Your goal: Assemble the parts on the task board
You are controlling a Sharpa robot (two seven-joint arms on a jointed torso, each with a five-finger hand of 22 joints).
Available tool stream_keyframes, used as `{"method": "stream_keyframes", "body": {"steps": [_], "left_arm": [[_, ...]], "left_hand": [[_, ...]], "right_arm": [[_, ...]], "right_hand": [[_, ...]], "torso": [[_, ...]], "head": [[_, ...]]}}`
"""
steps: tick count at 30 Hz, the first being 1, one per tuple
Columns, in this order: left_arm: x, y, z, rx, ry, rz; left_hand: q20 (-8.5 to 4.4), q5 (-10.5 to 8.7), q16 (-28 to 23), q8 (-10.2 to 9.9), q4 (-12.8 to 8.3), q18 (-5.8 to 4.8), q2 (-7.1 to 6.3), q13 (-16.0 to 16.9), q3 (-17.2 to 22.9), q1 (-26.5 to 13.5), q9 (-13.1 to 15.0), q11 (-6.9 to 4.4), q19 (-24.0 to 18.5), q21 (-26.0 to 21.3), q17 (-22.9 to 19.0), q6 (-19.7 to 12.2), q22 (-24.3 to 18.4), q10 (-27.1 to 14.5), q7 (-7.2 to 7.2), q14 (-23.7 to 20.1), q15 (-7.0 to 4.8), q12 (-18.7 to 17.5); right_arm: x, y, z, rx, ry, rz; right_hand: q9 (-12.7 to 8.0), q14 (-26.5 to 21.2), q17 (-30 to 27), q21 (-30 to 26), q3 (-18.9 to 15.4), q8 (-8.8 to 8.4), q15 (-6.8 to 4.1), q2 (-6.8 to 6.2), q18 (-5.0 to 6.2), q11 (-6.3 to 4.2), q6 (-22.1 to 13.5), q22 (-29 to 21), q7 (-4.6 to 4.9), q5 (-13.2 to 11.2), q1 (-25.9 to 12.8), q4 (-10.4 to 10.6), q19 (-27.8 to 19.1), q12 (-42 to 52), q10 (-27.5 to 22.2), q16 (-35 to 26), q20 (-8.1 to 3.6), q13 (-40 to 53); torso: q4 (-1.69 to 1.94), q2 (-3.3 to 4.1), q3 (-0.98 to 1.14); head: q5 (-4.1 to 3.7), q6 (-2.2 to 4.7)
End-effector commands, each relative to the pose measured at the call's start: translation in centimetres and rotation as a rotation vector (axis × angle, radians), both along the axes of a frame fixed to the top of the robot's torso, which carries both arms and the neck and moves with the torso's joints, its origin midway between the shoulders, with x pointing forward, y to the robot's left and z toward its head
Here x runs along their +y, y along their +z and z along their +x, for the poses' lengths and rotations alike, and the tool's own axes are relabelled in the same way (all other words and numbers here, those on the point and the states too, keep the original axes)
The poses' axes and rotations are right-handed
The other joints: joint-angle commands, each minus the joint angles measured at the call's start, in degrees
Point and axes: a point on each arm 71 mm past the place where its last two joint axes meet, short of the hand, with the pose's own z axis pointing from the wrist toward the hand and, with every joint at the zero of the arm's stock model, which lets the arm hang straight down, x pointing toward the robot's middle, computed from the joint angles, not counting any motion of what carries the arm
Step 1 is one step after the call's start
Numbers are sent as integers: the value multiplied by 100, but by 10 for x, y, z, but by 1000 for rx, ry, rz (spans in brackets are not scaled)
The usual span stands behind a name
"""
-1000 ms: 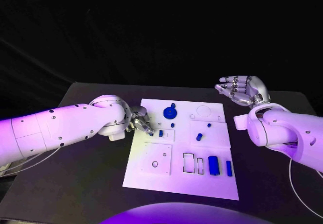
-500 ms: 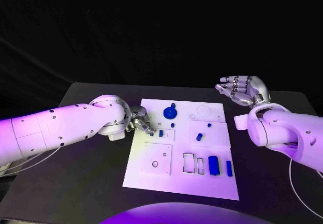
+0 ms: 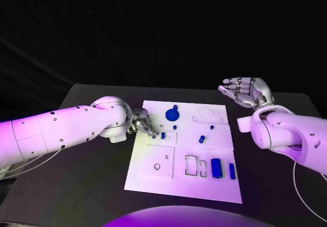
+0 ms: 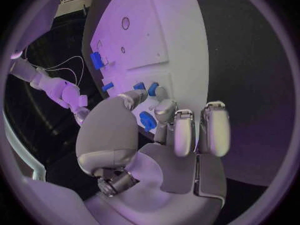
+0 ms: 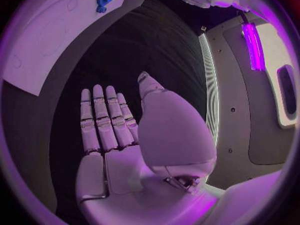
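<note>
**Left hand at the small blue piece, right hand idle off the board**

I see the white board [image 3: 183,151] in the middle of the frame on the black table [image 3: 89,189]. My left hand [image 3: 143,124] sits at the board's left edge, a little below centre frame, fingers curled down over a small rectangular recess. In the left wrist view the fingertips [image 4: 164,110] close around a small blue piece [image 4: 148,120]; I read that as a pinch on it, though the contact itself is partly hidden.

My right hand [image 3: 246,92] hangs at the upper right of the frame, beyond the board's corner, palm showing, fingers slightly curled and close together, nothing in it. The right wrist view shows the same part-open palm [image 5: 112,135].

On the board: a round blue knob [image 3: 172,113] near its top edge, a small blue peg [image 3: 202,139] right of centre, and two blue bars [image 3: 217,167] standing side by side at lower right, beside two outlined rectangular slots [image 3: 196,166].
</note>
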Motion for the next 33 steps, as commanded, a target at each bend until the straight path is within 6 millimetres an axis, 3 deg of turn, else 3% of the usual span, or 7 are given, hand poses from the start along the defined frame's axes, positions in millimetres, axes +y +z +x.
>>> {"method": "stream_keyframes", "body": {"steps": [1,13,19,22,23,29,33], "left_arm": [[0,-2,-1,10,-3,8],[5,5,0,-17,70,-72],[7,15,0,-40,120,-160],[2,24,0,-77,121,-251],[1,25,0,-84,119,-261],[-12,40,2,-234,74,-408],[-26,47,3,-359,-30,-471]], "left_hand": [[-7,-56,36,-25,5,-97,14,7,-82,-52,4,15,1,-31,1166,40,315,-26,1,524,-16,1],[20,-807,32,-142,20,-68,158,-188,-629,-197,-1,56,-82,-109,1159,-61,200,-167,47,521,14,-129],[59,-793,-12,-292,10,29,230,-600,-761,-62,-45,134,-390,-367,1064,-298,-212,-464,138,490,73,-420],[239,-739,-344,-564,24,289,345,-1786,-850,162,-181,441,-1355,-1217,435,-1058,-1426,-1602,475,186,339,-1246],[311,-732,-981,-617,14,366,349,-1807,-854,262,-225,541,-1687,-1545,-648,-1295,-1836,-1822,582,-366,429,-1285],[610,-686,-2176,-611,-37,643,381,-1999,-605,1233,-515,834,-2749,-2884,-2396,-2213,-3274,-2809,882,-1541,706,-1365],[732,-770,-2797,-594,-138,645,58,-2661,251,2161,-946,975,-2971,-3293,-3241,-2308,-3497,-3394,1002,-2393,843,-2064]], "right_arm": [[1,0,0,1,9,-1],[1,0,0,3,8,-1],[1,-1,0,3,6,-1],[0,-1,1,4,3,-2],[0,-1,1,4,3,-3],[0,-2,1,7,1,-3],[0,-2,1,9,2,-3]], "right_hand": [[-5,-38,-5,-15,-22,-35,11,2,43,27,-26,-8,192,-19,-44,0,-27,-36,-31,-27,-3,-2],[-17,-50,-30,-7,-70,-49,17,7,43,34,-32,-41,200,-19,-81,17,-76,-44,-49,-33,3,-3],[-21,-54,-41,-4,-100,-53,19,7,43,37,-33,-56,202,-19,-106,23,-94,-44,-54,-34,5,-3],[-22,-54,-44,-3,-106,-54,20,8,43,37,-32,-59,202,-19,-111,23,-98,-44,-54,-33,5,-3],[-22,-54,-44,-3,-106,-54,20,8,43,37,-32,-59,202,-19,-111,23,-98,-44,-54,-33,5,-3],[-23,-50,-47,-3,-108,-53,19,18,43,35,-27,-64,200,-17,-109,19,-105,-41,-50,-31,6,-2],[-26,-38,-59,3,-95,-49,15,61,46,29,-9,-82,193,-15,-68,-8,-123,-35,-39,-24,6,0]], "torso": [[0,2,-1],[3,-3,-1],[6,-5,-1],[0,-3,-5],[-2,-5,-4],[1,5,-5],[7,2,-5]], "head": [[3,5],[2,6],[13,28],[12,56],[10,58],[-35,76],[-78,110]]}}
